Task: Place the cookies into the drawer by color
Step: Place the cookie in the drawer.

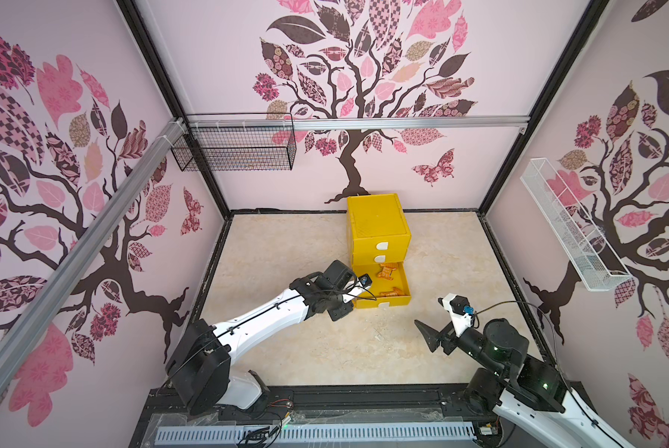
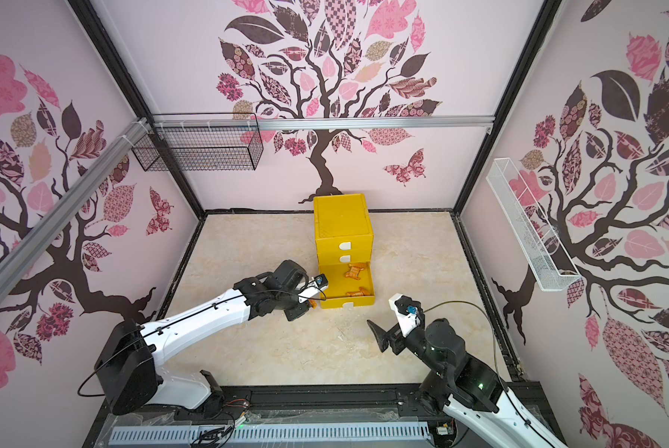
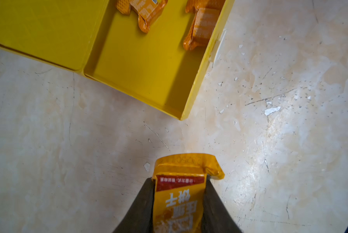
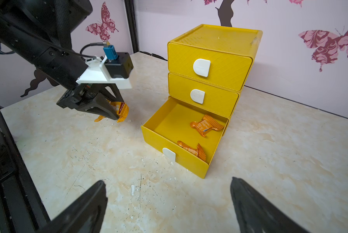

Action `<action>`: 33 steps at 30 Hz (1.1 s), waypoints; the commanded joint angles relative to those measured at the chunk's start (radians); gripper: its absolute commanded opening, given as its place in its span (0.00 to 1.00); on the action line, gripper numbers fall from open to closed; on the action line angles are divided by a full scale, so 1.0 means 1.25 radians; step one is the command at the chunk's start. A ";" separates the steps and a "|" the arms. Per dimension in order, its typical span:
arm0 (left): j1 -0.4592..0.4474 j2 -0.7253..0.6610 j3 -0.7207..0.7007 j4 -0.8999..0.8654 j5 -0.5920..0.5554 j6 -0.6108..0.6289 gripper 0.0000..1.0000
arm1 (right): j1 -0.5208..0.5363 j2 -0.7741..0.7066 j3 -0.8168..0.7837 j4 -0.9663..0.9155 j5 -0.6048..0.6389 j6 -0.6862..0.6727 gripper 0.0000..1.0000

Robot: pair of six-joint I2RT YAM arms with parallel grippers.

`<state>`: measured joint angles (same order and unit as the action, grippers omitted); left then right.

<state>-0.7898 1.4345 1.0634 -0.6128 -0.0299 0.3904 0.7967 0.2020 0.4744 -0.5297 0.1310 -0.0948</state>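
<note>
While in left tool (image 3: 178,178), orange cookie (image 3: 180,201) beside drawer (image 4: 205,60)

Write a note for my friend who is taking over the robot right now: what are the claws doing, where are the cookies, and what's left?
Left claw: shut on an orange cookie, beside the open bottom drawer, not over it yet.
Right claw: open, empty, hanging back.
Done: two orange cookies lie in the bottom drawer of the yellow chest. The upper two drawers are shut.
Left: drop the held cookie in with them. No green or black cookies in sight.
</note>
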 commanded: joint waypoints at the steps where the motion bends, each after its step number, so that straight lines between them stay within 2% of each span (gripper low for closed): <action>1: 0.003 0.030 0.064 0.040 0.002 0.036 0.29 | -0.004 0.005 -0.004 0.012 -0.004 -0.008 0.99; 6: 0.002 0.132 0.201 0.026 0.001 0.048 0.29 | -0.006 -0.003 -0.006 0.014 0.009 -0.004 0.99; 10: 0.002 0.185 0.233 0.085 -0.003 0.053 0.29 | -0.005 -0.003 -0.005 0.012 0.005 -0.006 0.99; 15: 0.002 0.240 0.279 0.112 -0.017 0.048 0.35 | -0.007 -0.002 -0.005 0.014 0.005 -0.005 0.99; 19: 0.002 0.273 0.294 0.136 -0.017 0.056 0.45 | -0.009 -0.006 -0.006 0.014 0.010 -0.003 0.99; 24: 0.002 0.292 0.321 0.129 -0.030 0.047 0.66 | -0.009 0.001 -0.003 0.012 -0.002 -0.007 0.99; 27: 0.000 0.272 0.341 0.102 -0.011 0.028 0.83 | -0.009 -0.010 -0.007 0.015 0.011 -0.004 0.99; 33: -0.002 0.191 0.343 0.128 -0.008 -0.001 0.95 | -0.010 0.010 -0.004 0.012 0.005 -0.006 0.99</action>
<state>-0.7910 1.7458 1.4754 -0.4870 -0.0471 0.4141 0.7921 0.2031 0.4740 -0.5297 0.1341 -0.0948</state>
